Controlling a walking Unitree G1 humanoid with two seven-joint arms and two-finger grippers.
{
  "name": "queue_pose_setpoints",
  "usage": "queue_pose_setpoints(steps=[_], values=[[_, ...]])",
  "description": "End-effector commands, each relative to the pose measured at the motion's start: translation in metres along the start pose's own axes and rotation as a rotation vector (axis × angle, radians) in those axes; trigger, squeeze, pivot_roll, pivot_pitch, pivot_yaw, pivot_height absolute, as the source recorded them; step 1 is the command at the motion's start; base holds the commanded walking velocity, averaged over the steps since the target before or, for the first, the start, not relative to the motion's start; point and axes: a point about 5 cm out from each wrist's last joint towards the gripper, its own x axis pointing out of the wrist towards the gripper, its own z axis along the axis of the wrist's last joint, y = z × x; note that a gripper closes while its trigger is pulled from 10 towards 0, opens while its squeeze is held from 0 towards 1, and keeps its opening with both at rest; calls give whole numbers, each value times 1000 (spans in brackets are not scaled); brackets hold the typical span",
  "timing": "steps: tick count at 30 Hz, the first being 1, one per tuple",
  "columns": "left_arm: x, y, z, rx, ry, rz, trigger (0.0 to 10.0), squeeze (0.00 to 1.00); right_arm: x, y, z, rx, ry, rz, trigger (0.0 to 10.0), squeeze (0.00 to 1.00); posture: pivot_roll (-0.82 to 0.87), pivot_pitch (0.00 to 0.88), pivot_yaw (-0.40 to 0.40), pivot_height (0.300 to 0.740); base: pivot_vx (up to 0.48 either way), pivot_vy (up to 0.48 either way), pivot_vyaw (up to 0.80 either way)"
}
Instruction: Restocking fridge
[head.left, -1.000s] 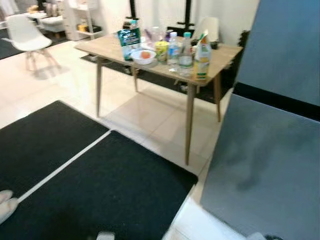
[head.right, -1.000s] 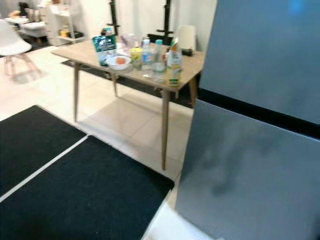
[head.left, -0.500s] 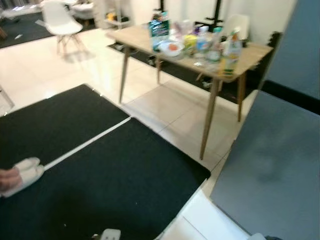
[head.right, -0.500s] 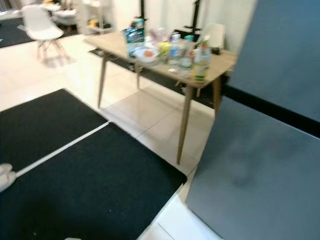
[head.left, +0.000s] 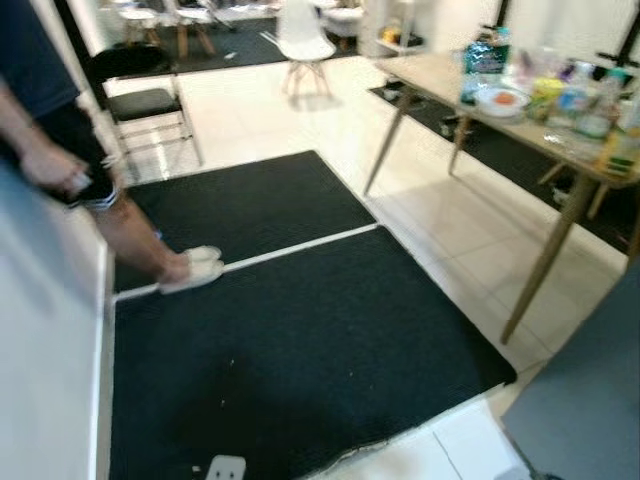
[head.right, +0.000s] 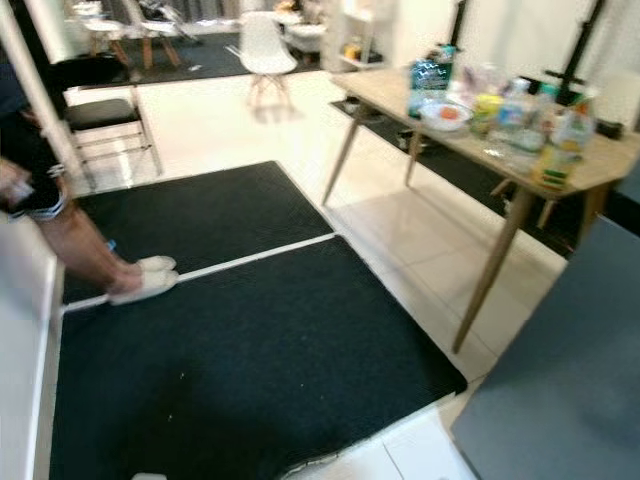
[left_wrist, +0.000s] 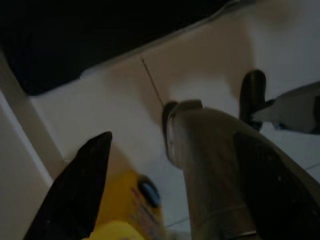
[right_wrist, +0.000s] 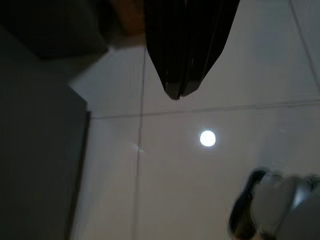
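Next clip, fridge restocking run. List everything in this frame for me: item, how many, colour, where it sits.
Wooden table: one, light wood, far right of the room.
Groceries: several, blurred; a green packet, a white bowl, clear bottles, a yellow-labelled bottle, all on the table.
Floor mats: two, black, side by side on pale tile.
Fridge: one, grey, near right.
White chairs: several, far back and behind the table.
Black chair: one, metal-legged, back left.
Yellow item: one, in the left wrist view by the finger.
Person: one, dark shorts, pale slippers, left, on the mat.
Left gripper: black fingers, above tile.
Right gripper: black fingers together, above tile.
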Motion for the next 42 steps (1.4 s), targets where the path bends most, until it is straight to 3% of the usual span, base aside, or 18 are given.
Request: queue_pose_setpoints(steps=[1,16,42], values=[[-2,-2,-13,-6,55,-3,10000,0,0,-2,3,-7,-18,-13,10000,0,-85,10,-46,740,0,0,781],[-3,0,-14,-33,63,-6,10000,0,0,-2,4,-6,-21,-27,10000,0,-90,11,-45,740,0,0,79],[-4,3,-19,-15,83,-18,10000,0,1,2,5,-7,-26,-15,10000,0,-88,12,-40,740,303,0,0]])
